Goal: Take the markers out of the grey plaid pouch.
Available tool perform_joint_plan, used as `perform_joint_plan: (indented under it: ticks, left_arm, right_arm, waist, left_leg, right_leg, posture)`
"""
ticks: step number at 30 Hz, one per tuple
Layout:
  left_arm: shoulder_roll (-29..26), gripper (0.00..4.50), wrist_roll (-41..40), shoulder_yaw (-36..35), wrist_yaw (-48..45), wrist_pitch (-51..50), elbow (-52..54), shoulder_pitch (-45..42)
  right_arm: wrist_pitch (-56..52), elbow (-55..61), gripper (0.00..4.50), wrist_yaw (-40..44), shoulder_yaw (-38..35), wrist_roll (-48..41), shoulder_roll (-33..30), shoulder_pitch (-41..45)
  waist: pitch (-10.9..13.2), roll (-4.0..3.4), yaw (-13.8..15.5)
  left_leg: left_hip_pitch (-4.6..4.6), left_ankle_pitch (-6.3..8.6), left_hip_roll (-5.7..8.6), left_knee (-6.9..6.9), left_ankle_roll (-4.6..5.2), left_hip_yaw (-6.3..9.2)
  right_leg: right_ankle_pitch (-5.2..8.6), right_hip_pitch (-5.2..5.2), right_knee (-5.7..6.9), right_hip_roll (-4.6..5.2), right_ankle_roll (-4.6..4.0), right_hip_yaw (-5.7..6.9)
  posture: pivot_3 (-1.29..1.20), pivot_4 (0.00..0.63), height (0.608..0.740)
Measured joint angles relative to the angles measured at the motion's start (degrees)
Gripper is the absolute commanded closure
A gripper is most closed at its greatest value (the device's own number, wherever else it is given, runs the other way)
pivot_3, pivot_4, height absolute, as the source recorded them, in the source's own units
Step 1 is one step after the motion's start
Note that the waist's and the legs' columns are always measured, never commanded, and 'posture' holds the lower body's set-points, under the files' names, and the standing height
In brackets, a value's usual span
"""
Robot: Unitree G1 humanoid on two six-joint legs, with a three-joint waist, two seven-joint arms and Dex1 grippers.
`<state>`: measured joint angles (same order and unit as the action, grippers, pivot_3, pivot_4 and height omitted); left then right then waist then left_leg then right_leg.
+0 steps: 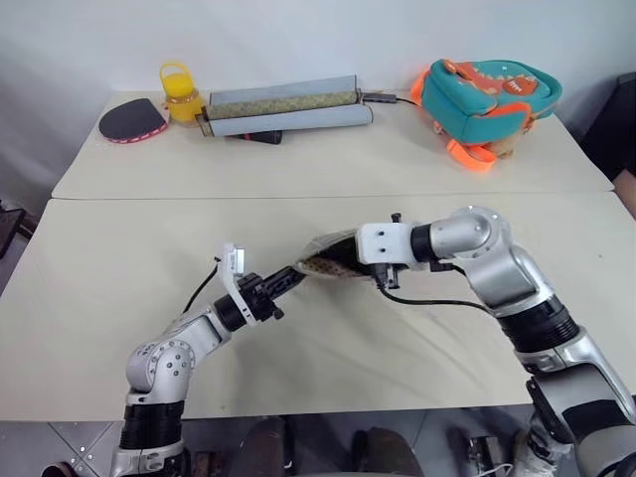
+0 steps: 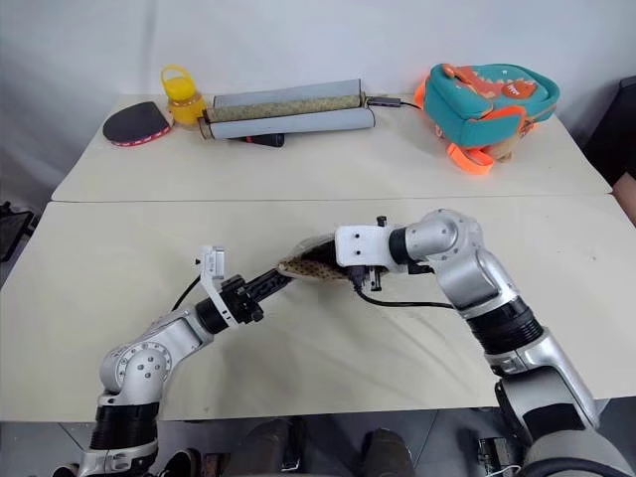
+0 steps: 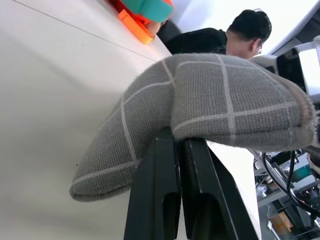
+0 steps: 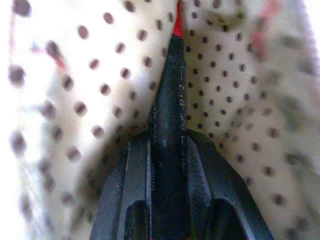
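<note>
- Left gripper point(image 3: 175, 150) is clamped tight on the edge of the grey plaid pouch point(image 3: 210, 105), the fabric pinched between its two black fingers and folding over their tips.
- That pouch hangs off the table point(image 1: 119, 298) surface, stretched between the two grippers, its open mouth with the dotted lining point(image 4: 240, 100) turned toward the right gripper.
- Right gripper point(image 4: 167, 145) is buried inside the pouch opening, angled downward, fingers closed around a dark slim marker with a red tip point(image 4: 177, 25) that points straight ahead from between them.
- Dotted lining wraps close on both sides of the right gripper.
- Beyond both grippers, at the far side: a teal-and-orange backpack point(image 1: 487, 99), rolled grey mats point(image 1: 288, 107), a yellow jar point(image 1: 181, 94), a paddle point(image 1: 131, 120).
- A person point(image 3: 220, 37) sits beyond the left gripper.
</note>
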<state>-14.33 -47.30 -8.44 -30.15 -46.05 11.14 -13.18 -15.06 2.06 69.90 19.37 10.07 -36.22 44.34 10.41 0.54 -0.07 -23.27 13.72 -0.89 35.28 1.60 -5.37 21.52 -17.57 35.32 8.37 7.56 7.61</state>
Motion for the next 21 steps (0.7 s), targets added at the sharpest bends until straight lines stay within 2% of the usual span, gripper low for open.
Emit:
perform_joint_plan:
  ticks: [3,6,10,15,19,21]
  left_arm:
    - [-0.3,4.5,0.77,-0.09,0.67,0.44,-0.92,0.0]
    - [-0.34,4.5,1.02,-0.17,0.79,0.41,-1.07,-0.3]
    - [-0.53,4.5,0.99,-0.67,1.01,0.4,-1.88,-1.4]
    - [-1.25,4.5,1.76,-0.65,0.87,1.27,-2.91,-1.8]
    - [-2.19,4.5,2.11,-1.31,0.73,1.65,-2.92,-1.76]
    - [-2.33,4.5,2.1,-1.91,0.72,1.65,-2.92,-1.66]
  right_arm:
    - [-0.4,1.89,3.93,1.14,-2.05,-2.7,-1.41,0.01]
    - [2.35,1.74,3.93,1.21,-1.66,-1.59,-4.25,0.02]
    - [2.15,0.81,3.93,1.17,-1.73,-2.7,-4.32,-0.34]
    - [-2.0,2.7,3.93,2.52,-5.68,-11.91,-3.11,0.18]
    - [-7.7,4.99,3.93,1.67,-11.63,-19.25,-3.15,2.11]
    - [-8.3,4.63,3.93,0.2,-14.07,-20.18,-4.45,3.09]
  waist:
    - [0.0,0.0,-0.02]
    - [0.0,0.0,-0.04]
    - [0.01,0.01,-0.01]
    - [0.02,0.03,0.0]
    - [0.02,0.03,0.05]
    - [0.03,0.04,0.18]
  left_leg:
    - [0.01,0.0,-0.01,-0.04,-0.01,0.0]
    - [0.0,0.01,-0.01,-0.06,-0.02,-0.02]
    - [0.0,0.01,-0.01,-0.06,-0.02,-0.02]
    - [-0.01,0.01,-0.01,-0.06,-0.01,0.0]
    - [-0.02,0.01,-0.01,-0.06,-0.01,0.01]
    - [-0.01,0.02,-0.01,-0.06,0.0,0.02]
  right_leg:
    - [0.0,0.0,-0.24,-0.03,0.0,0.0]
    - [0.0,0.0,-0.25,-0.03,0.0,0.0]
    - [0.0,0.01,-0.27,-0.03,0.0,0.0]
    - [0.0,0.04,-0.23,-0.03,0.0,0.02]
    - [0.0,0.06,-0.24,-0.02,0.0,0.02]
    - [0.0,0.07,-0.27,0.0,0.0,0.03]
  posture:
    - [0.0,0.15,0.74]
    - [0.0,0.15,0.74]
    - [0.0,0.15,0.74]
    - [0.0,0.15,0.74]
    - [0.0,0.15,0.74]
    - [0.0,0.15,0.74]
